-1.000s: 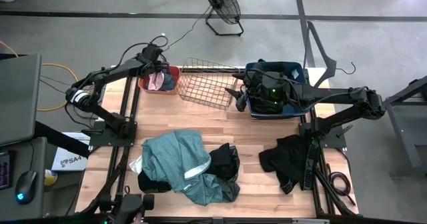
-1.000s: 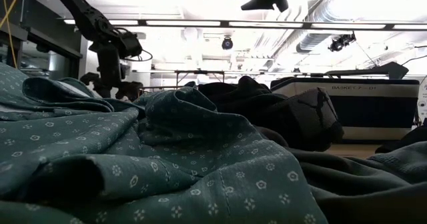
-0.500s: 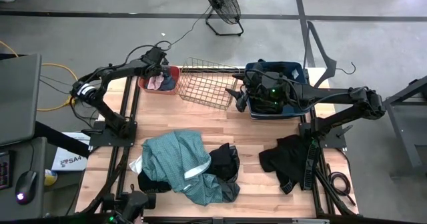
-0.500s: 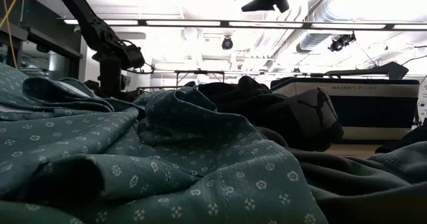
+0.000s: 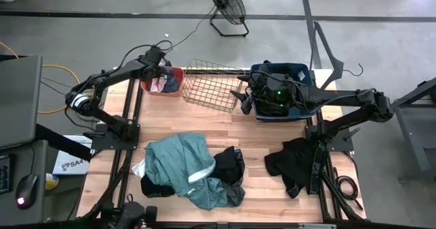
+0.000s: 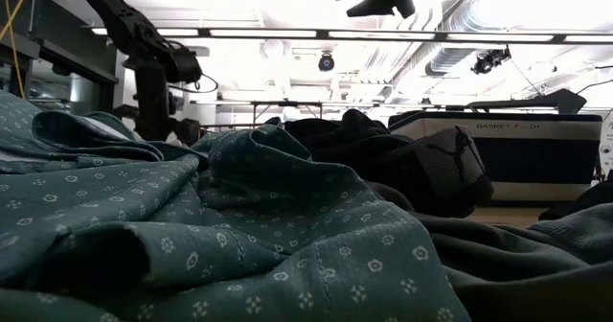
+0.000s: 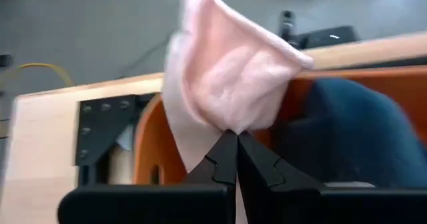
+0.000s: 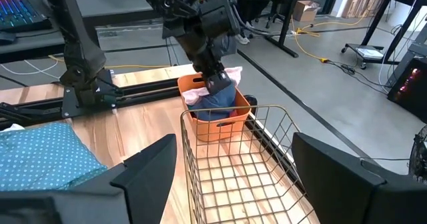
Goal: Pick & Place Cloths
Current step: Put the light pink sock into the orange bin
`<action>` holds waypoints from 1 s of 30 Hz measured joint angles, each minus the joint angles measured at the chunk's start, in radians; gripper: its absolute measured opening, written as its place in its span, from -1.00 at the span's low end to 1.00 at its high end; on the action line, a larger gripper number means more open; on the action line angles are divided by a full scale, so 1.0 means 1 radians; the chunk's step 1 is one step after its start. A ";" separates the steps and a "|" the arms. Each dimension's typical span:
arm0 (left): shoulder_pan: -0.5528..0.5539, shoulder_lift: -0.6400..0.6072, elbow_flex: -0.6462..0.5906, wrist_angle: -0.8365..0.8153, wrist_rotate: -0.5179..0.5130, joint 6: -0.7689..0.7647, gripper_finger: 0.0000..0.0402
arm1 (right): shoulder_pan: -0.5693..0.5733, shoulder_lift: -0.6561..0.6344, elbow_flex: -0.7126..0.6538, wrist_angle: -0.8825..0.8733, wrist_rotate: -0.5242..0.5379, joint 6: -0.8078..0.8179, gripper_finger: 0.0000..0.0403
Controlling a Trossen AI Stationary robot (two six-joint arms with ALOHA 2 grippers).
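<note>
Grey concrete floor surrounds our light wooden table (image 5: 204,123). We see the left claw (image 7: 231,139) pinched fully shut on a small pale pink cloth (image 7: 230,77), holding it just above the coral plastic tub (image 5: 163,81), where a dark teal piece (image 7: 357,134) lies beside the claw. Our right claw (image 8: 233,161) hangs wide open, holding nothing, with the wire basket (image 5: 210,83) right in front of it and the dark blue plastic bin (image 5: 279,91) beneath its arm. Well away from both claws lie the large teal patterned garment (image 5: 180,157) and black garments (image 5: 293,162).
</note>
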 joint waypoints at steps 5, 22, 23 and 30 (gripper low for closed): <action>-0.001 -0.037 0.000 -0.027 0.047 0.007 -1.00 | 0.000 0.000 0.000 0.000 0.000 0.001 0.43; -0.047 -0.042 0.000 -0.198 0.135 0.004 -1.00 | 0.000 0.000 0.000 -0.019 0.000 0.023 0.43; -0.046 -0.042 0.000 -0.201 0.136 0.004 -1.00 | 0.000 0.000 0.000 -0.020 0.000 0.023 0.43; -0.046 -0.042 0.000 -0.188 0.125 0.006 -0.99 | 0.000 0.000 0.000 -0.027 0.000 0.023 0.43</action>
